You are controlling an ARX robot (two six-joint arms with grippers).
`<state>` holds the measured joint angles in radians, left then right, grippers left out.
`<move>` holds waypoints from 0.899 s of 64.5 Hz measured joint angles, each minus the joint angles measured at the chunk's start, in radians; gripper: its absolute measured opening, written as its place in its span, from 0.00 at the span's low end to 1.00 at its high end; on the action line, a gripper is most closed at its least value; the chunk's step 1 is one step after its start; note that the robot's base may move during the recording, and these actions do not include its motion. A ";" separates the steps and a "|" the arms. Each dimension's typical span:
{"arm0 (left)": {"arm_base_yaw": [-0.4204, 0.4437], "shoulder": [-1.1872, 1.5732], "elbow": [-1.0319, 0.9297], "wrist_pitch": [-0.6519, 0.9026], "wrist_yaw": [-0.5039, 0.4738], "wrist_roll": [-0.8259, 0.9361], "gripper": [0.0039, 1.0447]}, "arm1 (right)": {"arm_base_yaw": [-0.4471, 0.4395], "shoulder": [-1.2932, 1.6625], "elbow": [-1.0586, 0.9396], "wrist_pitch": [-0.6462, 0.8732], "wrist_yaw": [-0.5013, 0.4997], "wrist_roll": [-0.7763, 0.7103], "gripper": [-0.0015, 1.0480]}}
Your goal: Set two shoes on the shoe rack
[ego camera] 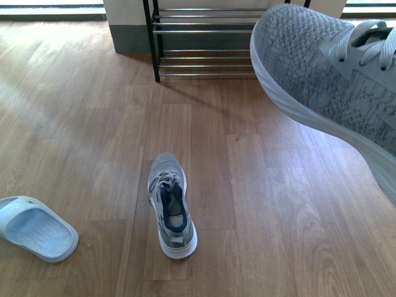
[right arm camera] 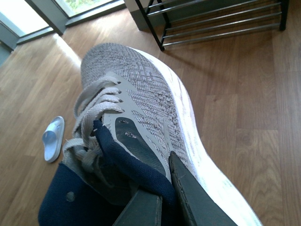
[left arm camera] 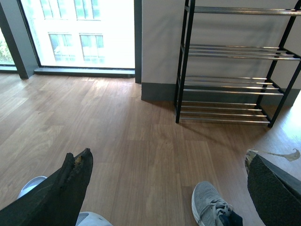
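The right gripper [right arm camera: 162, 190] clamps a grey knit sneaker [right arm camera: 141, 89], seemingly by its collar. The left gripper [left arm camera: 164, 179] gapes wide, empty.

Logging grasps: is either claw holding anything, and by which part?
The right claw holds a grey sneaker by its navy-lined collar; the left claw is open, empty.

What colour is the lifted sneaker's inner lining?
Navy blue lining on the held sneaker; right wrist view shows it best.

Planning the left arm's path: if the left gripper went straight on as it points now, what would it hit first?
Probably the bare wood floor, short of the shoe rack, though depth is unclear. The left gripper's jaws are open; the grey sneaker sits off that line.
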<state>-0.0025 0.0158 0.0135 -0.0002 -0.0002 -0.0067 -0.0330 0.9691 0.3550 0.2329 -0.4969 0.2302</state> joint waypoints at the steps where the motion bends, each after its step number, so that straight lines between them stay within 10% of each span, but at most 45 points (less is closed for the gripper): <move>1: 0.000 0.000 0.000 0.000 0.000 0.000 0.91 | 0.000 0.000 0.000 0.000 0.003 0.000 0.01; 36: 0.000 0.000 0.000 0.000 0.005 0.001 0.91 | -0.003 0.000 -0.003 -0.001 0.011 0.007 0.01; 45: -0.104 0.428 0.155 -0.188 -0.586 -0.334 0.91 | -0.006 0.001 -0.003 -0.001 0.017 0.010 0.01; 58: -0.040 1.212 0.360 0.251 -0.445 -0.386 0.91 | -0.002 0.001 -0.003 -0.001 -0.001 0.011 0.01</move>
<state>-0.0425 1.2282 0.3733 0.2504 -0.4450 -0.3931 -0.0353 0.9699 0.3519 0.2317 -0.4976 0.2409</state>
